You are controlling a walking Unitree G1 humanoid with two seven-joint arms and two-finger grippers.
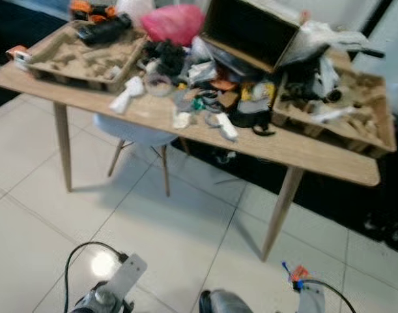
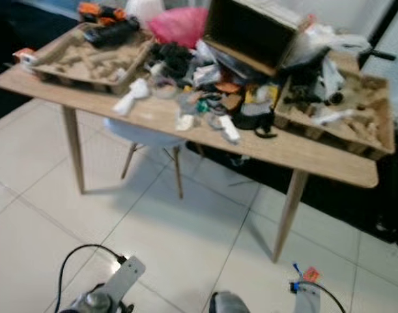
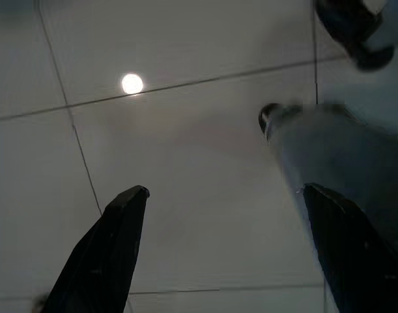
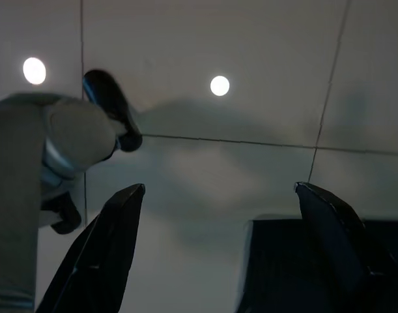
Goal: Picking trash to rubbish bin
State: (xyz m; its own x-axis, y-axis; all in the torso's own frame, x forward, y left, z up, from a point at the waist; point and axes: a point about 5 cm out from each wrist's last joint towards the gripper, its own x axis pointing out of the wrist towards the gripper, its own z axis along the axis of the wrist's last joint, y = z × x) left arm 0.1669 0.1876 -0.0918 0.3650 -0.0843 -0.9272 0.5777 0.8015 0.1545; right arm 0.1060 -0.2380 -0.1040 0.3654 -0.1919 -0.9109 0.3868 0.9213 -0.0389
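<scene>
Two silver arms hang low at the near edge of the head views, cut off by the frame, above the pale tiled floor [image 1: 153, 222]. In the wrist views the left claw [image 3: 228, 251] and the right claw [image 4: 215, 251] both point down at that floor with their black fingers spread wide and nothing between them. Bright ceiling-light reflections dot the tiles, and part of the robot's own body crosses each wrist view, dark and hard to read.

Farther on stands a wooden desk [image 1: 316, 160] on slanted legs, its surface blurred. A pale chair [image 1: 137, 134] is tucked under it, mostly hidden by the top. Along the near edge lie several white crumpled scraps [image 1: 127, 94], and toward the middle sits a heap of mixed litter [image 1: 212, 91]: white, black, orange and green bits too smeared to tell apart. A shallow cardboard tray [image 1: 88, 55] fills the left end, holding a black object; a second cardboard tray [image 1: 365, 117] at the right end carries dark and white items that cannot be made out. Behind the heap, along the far edge, an open brown box [image 1: 251, 32] stands tilted beside a pink bag [image 1: 172, 23], the box cut by the top of the frame.
</scene>
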